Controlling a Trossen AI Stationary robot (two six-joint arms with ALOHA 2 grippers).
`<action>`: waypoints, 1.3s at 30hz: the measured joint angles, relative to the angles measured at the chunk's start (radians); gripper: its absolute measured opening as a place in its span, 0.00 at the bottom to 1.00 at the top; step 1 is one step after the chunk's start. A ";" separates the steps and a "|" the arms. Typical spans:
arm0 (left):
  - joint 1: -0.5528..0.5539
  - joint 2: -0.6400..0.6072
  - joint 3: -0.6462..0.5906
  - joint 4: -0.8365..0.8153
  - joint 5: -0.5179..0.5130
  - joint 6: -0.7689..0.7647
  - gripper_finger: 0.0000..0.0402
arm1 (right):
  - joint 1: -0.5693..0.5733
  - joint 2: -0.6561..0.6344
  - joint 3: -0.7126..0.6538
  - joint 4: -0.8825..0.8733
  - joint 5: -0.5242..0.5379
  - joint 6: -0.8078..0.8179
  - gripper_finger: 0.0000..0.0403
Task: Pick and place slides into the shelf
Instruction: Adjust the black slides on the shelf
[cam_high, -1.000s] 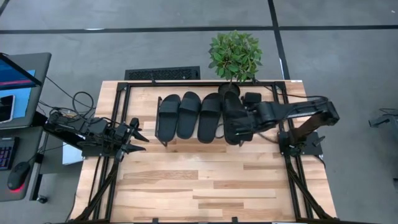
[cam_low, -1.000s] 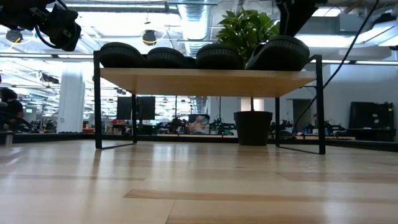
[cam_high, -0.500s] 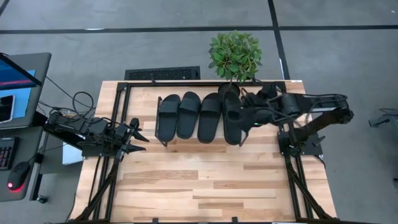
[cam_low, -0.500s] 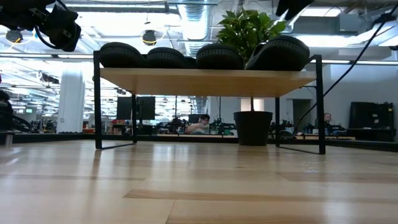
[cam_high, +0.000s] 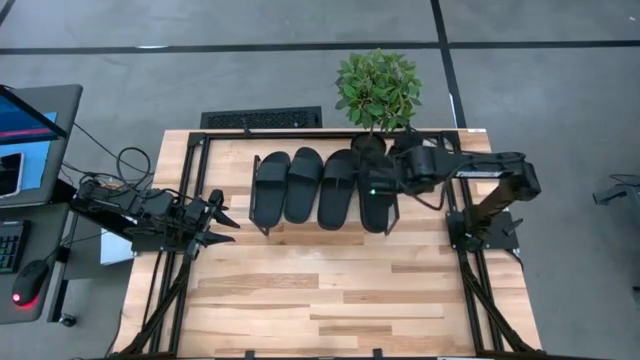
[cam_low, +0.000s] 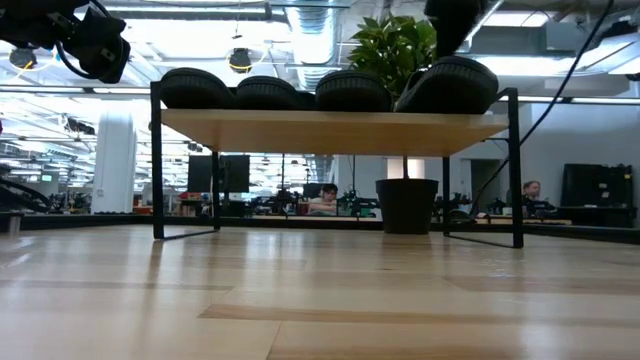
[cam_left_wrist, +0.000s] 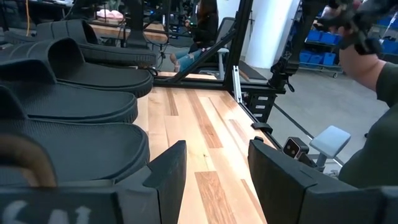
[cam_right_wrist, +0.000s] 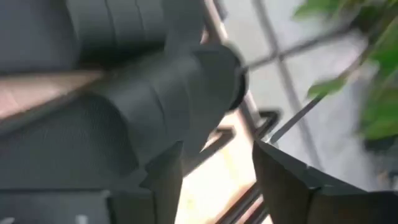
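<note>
You've got all four slides side by side on the shelf. Right gripper sits over the rightmost slide's strap, jaws apart, holding nothing. Left gripper waits at the table's left edge, jaws apart, empty.

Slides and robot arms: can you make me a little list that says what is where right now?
slides: four black slides side by side on the shelf
last slide: rightmost slide leans up in the low view
right gripper: right gripper over the rightmost slide, fingers open, holding nothing
left gripper: left gripper waits open beside the shelf's left end
plant: potted plant behind the shelf
table: wooden tabletop under the shelf
</note>
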 joint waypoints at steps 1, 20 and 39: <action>0.000 0.000 0.000 0.000 0.000 0.001 0.40 | 0.009 0.001 0.017 -0.019 0.049 0.006 0.41; 0.000 0.000 0.000 -0.002 -0.012 0.002 0.40 | 0.006 0.023 0.185 0.426 0.084 -0.077 0.31; -0.021 0.000 0.000 0.042 0.005 0.058 0.40 | 0.386 -0.523 -0.182 0.753 0.711 -0.060 0.23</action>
